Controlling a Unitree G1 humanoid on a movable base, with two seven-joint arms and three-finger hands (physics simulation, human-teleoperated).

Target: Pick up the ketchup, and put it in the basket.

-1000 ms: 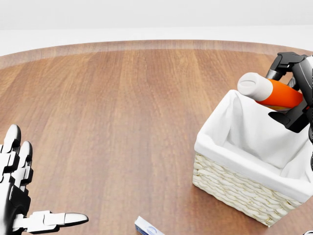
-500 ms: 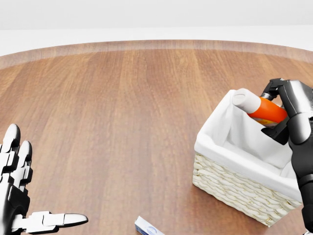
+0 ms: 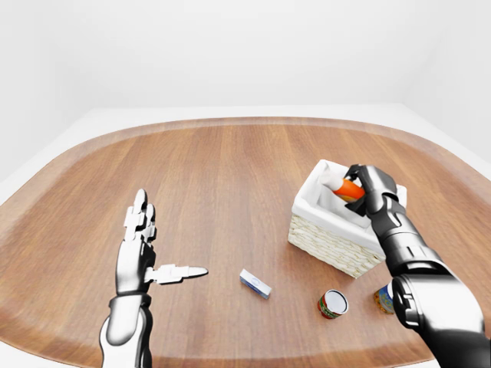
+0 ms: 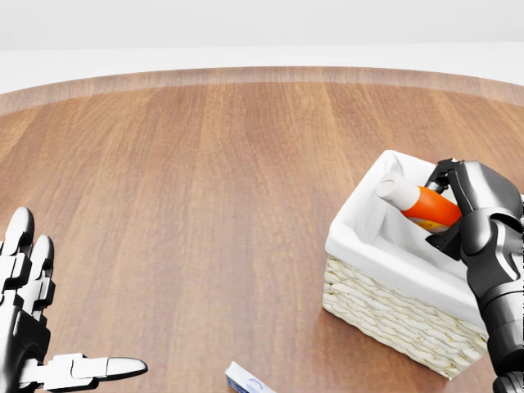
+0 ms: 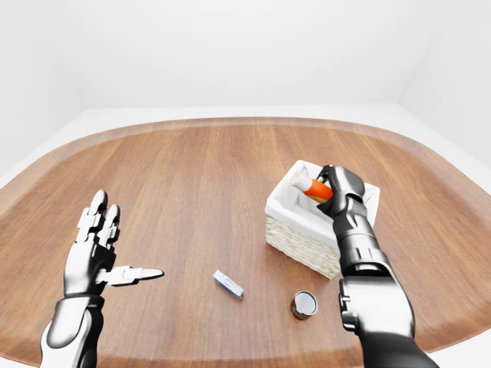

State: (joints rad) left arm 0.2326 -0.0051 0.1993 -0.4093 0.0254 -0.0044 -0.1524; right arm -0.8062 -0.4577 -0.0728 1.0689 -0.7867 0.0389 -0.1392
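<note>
Now the ketchup [image 4: 419, 205] sits lower than it did a second ago: then it was held up above the basket [image 4: 393, 315], clear of the rim at the basket's upper right, and it has since come down so that its white cap end and most of the orange body lie inside the white cloth lining, tilted, cap toward the basket's left wall. The right hand [image 4: 475, 221] has come down with it and still has its dark fingers closed round the bottle's lower end, just over the basket's right rim. To my eye that means the placing is nearly done; what remains is for the fingers to let go and the hand to lift clear without dragging the bottle or snagging the liner.

Outside the basket, a small blue-and-white box [image 3: 255, 283] lies on the wooden table [image 3: 215, 176] to its lower left, and two cans [image 3: 332, 304] rest just below it. Well off to the basket's left, the left hand [image 3: 142, 249] hovers with fingers spread, holding nothing.
</note>
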